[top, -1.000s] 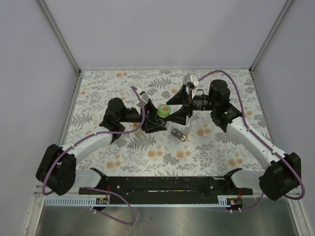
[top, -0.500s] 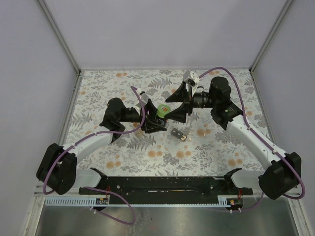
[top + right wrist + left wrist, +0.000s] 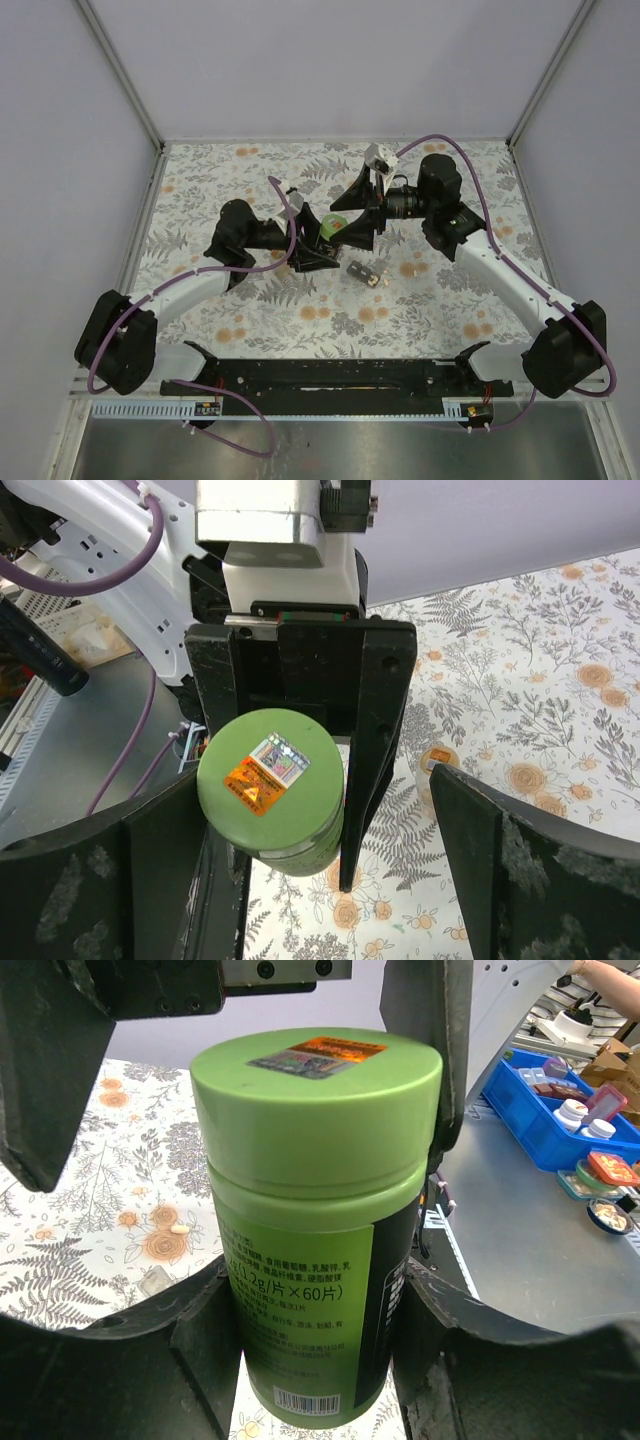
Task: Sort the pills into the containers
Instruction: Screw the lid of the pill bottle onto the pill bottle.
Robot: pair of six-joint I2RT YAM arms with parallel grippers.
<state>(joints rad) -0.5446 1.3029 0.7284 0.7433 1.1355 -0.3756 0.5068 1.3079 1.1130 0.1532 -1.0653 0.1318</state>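
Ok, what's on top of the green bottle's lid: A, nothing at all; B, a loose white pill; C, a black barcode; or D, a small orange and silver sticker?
D: in the right wrist view an orange and silver sticker sits on the lid of the green bottle; the barcode is low on the bottle's side, not on the lid.

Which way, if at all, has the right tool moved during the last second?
Yes. The right tool moved left, away from the right rear corner post, closing in on the green bottle.
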